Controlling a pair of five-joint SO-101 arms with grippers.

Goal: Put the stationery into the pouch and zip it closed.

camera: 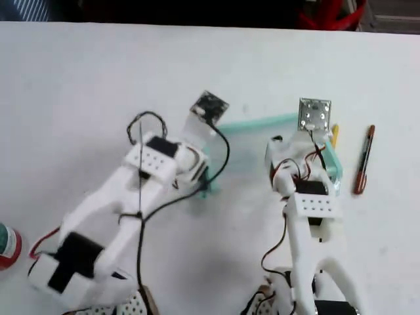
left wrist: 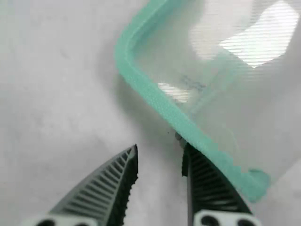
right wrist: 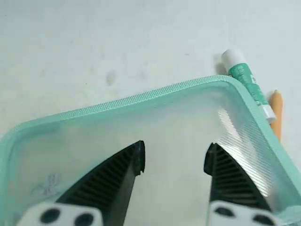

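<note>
Pouch point(camera: 246, 147) of translucent plastic with mint-green zip edging lay flat on the white bench point(camera: 98, 79); left jaws stood parted at its edge, right jaws wide above it, so pinning one side before loading the green-labelled white glue stick point(right wrist: 247, 82) beside it looked safest.

Clear pouch point(right wrist: 141, 115), mint-green trim, lying flat; glue stick point(right wrist: 247, 82), pencil point(right wrist: 277, 110) just outside edge; pen point(camera: 364, 159) farther off.

The left gripper point(left wrist: 160, 153) hangs with jaws apart above the white table point(left wrist: 56, 80). One finger point(left wrist: 202, 179) sits against the teal edge of the clear pouch point(left wrist: 225, 94), which lies at its one o'clock.
</note>
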